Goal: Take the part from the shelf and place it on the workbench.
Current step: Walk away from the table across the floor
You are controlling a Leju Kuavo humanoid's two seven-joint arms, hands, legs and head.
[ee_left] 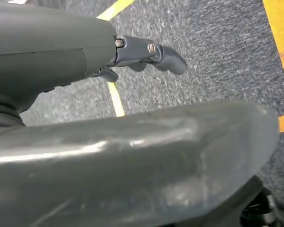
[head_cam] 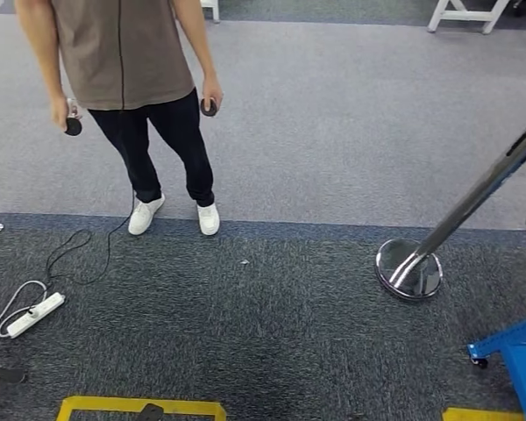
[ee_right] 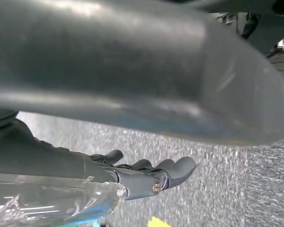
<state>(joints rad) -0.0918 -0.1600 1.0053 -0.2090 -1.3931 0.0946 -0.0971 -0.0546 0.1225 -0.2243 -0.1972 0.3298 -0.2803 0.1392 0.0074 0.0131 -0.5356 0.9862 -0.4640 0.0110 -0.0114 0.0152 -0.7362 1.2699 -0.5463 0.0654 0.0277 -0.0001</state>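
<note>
Left hand (ee_left: pixel 147 52): our fingers hang apart over carpet, holding nothing.
Right hand (ee_right: pixel 151 177): likewise loose and unladen.
Bearing: we cannot tell which way the part lies.

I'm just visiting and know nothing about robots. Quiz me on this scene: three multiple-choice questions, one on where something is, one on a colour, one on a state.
1. Where does the power strip lie?
A. On the dark carpet, at the left
B. On a table
C. Beside the blue frame

2. What colour are the person's shoes?
A. Black
B. White
C. Red

3. What does the left robot hand hold?
A. A part
B. A cable
C. Nothing

Answers:
1. A: the head view shows it on the carpet, far left.
2. B: both shoes are white against the grey floor.
3. C: its fingers stretch out over bare carpet and yellow floor tape.
</note>
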